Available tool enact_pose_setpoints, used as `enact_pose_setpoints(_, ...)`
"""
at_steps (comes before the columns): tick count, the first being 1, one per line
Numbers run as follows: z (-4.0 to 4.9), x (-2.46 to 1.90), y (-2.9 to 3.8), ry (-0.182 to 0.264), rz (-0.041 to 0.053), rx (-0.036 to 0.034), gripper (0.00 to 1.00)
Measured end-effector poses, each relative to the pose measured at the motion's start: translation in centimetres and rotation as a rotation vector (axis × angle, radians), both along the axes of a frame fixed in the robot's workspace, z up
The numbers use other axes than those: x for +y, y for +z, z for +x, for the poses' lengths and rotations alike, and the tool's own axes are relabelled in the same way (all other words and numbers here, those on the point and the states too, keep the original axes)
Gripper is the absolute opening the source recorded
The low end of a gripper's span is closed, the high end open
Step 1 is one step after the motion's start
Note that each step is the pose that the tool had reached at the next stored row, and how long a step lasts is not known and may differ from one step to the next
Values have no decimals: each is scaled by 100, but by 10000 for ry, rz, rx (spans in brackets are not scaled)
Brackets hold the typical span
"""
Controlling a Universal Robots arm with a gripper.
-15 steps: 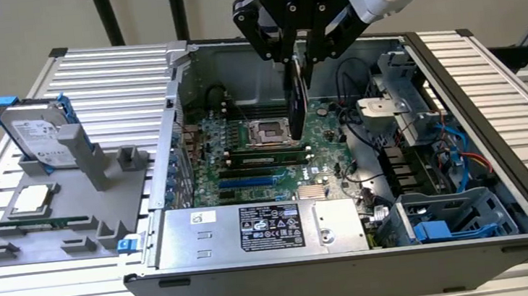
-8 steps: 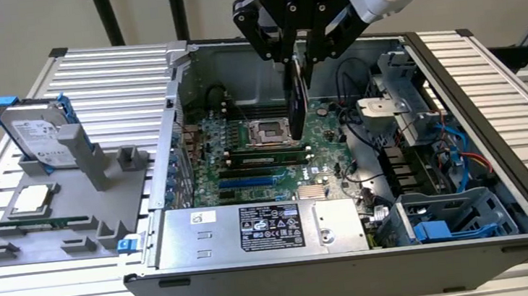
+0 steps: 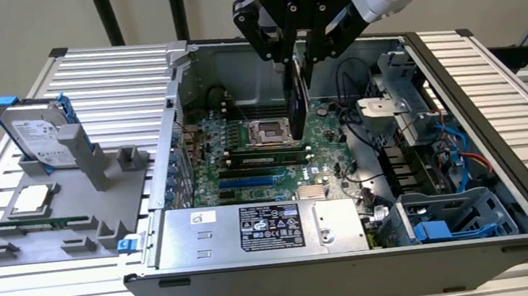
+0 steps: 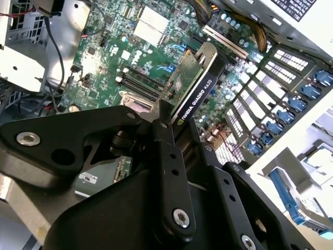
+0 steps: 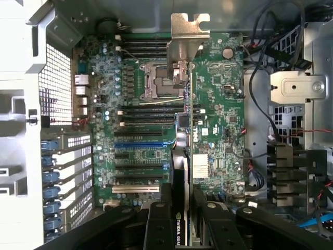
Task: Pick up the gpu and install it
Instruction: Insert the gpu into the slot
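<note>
1. I am watching the gripper (image 3: 294, 56) in the exterior view: it is hanging over the open computer case (image 3: 495, 133) and clamping the gpu (image 3: 295, 90) between its fingers.
2. In that view the gpu is hanging edge-on and upright, its lower end over the motherboard (image 3: 256, 165) beside the processor socket (image 3: 269, 131). I cannot tell whether it is touching the board.
3. In the second wrist view, the black fingers (image 4: 167, 140) are pressing on both faces of the gpu (image 4: 193, 88). I am seeing its green board face, its black cooler edge and the rounded end of the cooler at the far end.
4. The first wrist view is looking straight down the gpu (image 5: 179, 172), so it is showing as a thin strip running from the gripper (image 5: 181, 213) to the bracket (image 5: 187, 36), lying across the motherboard (image 5: 218, 104) and sitting in none of the expansion slots (image 5: 136, 156).
5. The exterior view is also giving me the surroundings: a hard drive (image 3: 38, 137) in a blue frame is standing on a grey holder (image 3: 75, 206) at the exterior view's left, well apart from the case, on the slatted table (image 3: 102, 69).
</note>
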State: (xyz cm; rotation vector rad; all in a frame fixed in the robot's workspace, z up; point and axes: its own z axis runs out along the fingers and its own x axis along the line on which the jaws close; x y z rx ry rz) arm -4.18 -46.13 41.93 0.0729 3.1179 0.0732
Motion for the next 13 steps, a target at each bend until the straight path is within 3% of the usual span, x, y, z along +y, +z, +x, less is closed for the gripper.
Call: enact_pose_setpoints(13,0,0,0,305,0,0,0)
